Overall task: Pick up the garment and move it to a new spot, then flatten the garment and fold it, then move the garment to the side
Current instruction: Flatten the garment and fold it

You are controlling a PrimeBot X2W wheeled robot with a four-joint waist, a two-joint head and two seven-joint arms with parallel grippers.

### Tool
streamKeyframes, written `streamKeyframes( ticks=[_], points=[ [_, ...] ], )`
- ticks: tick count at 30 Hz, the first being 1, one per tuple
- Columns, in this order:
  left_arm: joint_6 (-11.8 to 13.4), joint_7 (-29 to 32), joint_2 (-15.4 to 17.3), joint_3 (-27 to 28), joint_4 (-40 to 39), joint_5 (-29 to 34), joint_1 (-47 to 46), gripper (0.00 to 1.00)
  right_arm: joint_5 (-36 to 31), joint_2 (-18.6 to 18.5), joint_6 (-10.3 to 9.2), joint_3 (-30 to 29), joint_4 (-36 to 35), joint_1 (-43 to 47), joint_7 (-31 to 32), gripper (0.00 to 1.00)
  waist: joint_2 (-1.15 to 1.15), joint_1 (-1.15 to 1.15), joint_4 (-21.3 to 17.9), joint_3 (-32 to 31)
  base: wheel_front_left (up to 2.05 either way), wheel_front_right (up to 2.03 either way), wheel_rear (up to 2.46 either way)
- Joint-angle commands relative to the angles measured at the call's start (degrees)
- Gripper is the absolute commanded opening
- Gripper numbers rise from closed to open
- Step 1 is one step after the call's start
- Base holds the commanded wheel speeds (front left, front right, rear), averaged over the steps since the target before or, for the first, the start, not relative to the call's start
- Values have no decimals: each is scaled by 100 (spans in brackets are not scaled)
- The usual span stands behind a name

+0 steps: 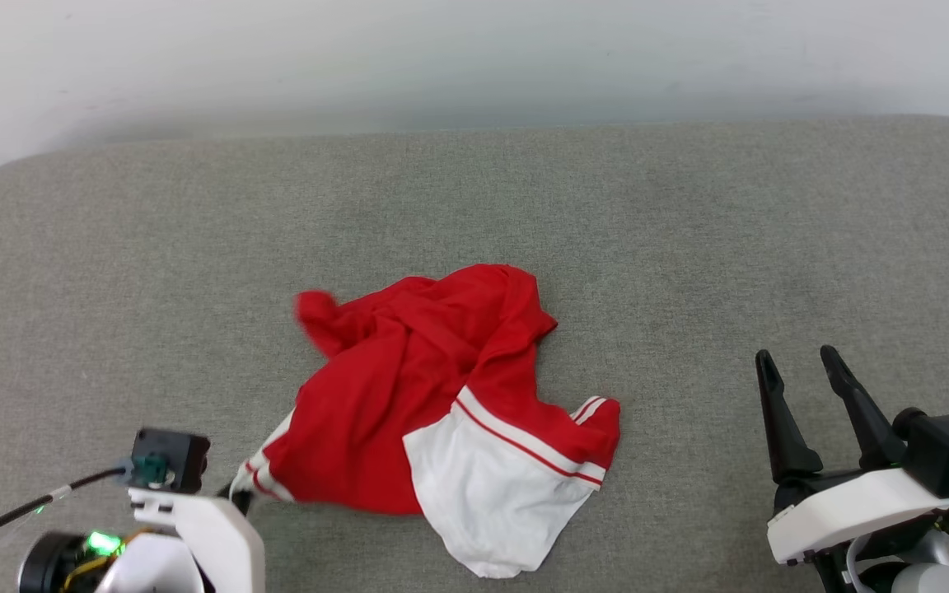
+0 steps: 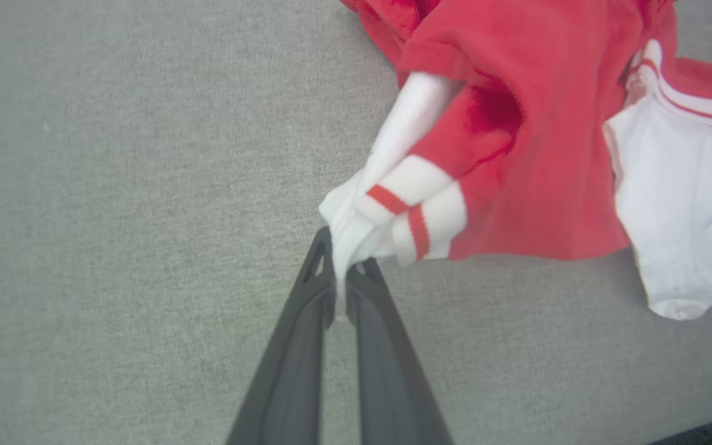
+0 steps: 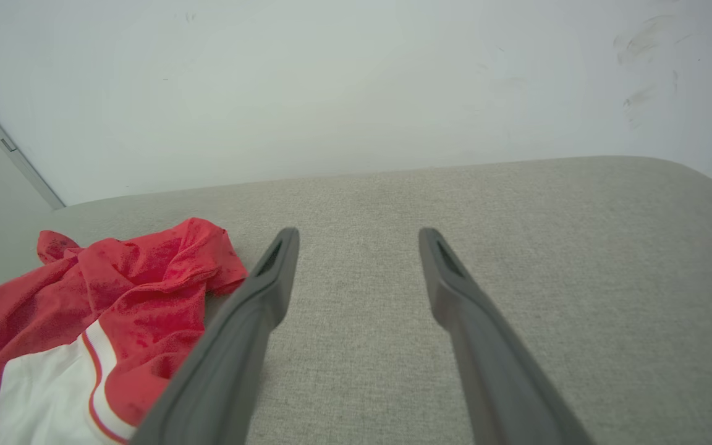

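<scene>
Work surface: a tabletop (image 1: 689, 214) covered in grey woven fabric, with rounded far corners. It is flat and unwrinkled on all sides of the garment. Behind it stands a pale wall (image 1: 474, 58). The right wrist view shows faint scuff marks (image 3: 640, 68) on that wall, beyond and to the right of the garment. A grey vertical strip (image 3: 10, 154), possibly a frame edge, runs down the wall beyond and to the left of the garment.

The garment (image 1: 409, 395) lies crumpled on the tabletop. It is a red body bunched into folds, with one white sleeve spread flat at its near right edge. A red-and-white striped trim separates sleeve from body. No lettering is visible.

Left claw (image 2: 343, 259): fingers together, clamped on a pinch of white fabric at the garment's near left corner, just beside a striped cuff. The fabric is drawn to a narrow point between the fingertips. In the head view the white wrist housing covers most of this claw. A black cable (image 1: 13, 511) and a green indicator light (image 1: 101, 542) sit further to the left of the garment.

Right claw (image 1: 796, 356): fingers apart, holding nothing, well to the right of the garment and above bare fabric. Nothing lies between this claw and the garment.
</scene>
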Motion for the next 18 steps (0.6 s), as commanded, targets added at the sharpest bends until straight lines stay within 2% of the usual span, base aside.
streamKeyframes(
  ticks=[1,5,6,7,8,12,18],
  points=[
    [36,10,-23,15,40,-54,123,0,-13,2,0,-2,-20,40,26,100,0,0,1,-4,0,0,0],
    [-23,-154,-262,29,333,-383,445,0,-24,2,0,18,-41,47,29,100,0,0,-9,-16,0,0,0],
    [-36,-237,-356,34,397,-433,469,7,-32,2,0,16,-44,58,33,100,0,0,-11,-27,0,0,0],
    [-36,-332,-419,55,470,-437,478,46,-44,2,0,12,-54,76,49,100,0,0,-13,-39,0,0,0],
    [-42,-415,-467,60,529,-441,481,100,-62,2,0,5,-65,87,67,100,0,0,-15,-51,0,0,0],
    [9,-900,-633,168,671,-336,420,100,-123,2,0,-2,-117,144,142,100,0,0,-23,-170,0,0,0],
    [76,-1695,-685,312,634,-5,360,100,-187,2,0,15,-212,245,303,100,0,0,-36,-382,0,0,0]
  ],
)
